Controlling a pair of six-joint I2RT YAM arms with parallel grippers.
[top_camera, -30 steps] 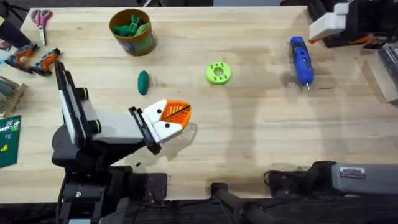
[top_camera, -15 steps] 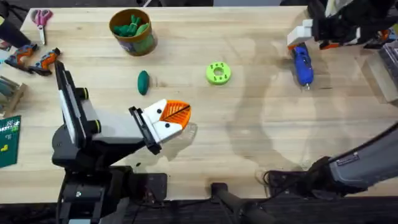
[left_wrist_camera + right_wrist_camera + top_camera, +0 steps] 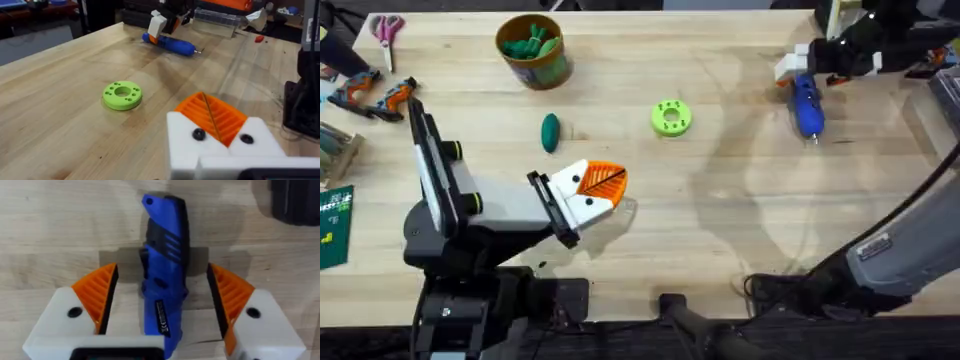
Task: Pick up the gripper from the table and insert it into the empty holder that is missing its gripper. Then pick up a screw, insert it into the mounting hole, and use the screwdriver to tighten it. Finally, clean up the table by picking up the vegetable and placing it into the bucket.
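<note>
The right tool (image 3: 162, 307) hangs spread wide over the blue screwdriver (image 3: 805, 102), one orange pad on each side, not gripping, at the wooden surface's (image 3: 720, 220) two o'clock. The left tool (image 3: 603, 190), pads pressed together and holding nothing, rests near seven o'clock. The vegetable (image 3: 550, 132) lies below the bucket (image 3: 533, 50).

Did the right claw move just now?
Yes. The right claw slid left along the table's far edge and now sits over the blue screwdriver, open.

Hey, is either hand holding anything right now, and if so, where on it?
Nothing is held. The right hand is open, straddling the screwdriver mid-body; the left hand is shut, empty.
</note>
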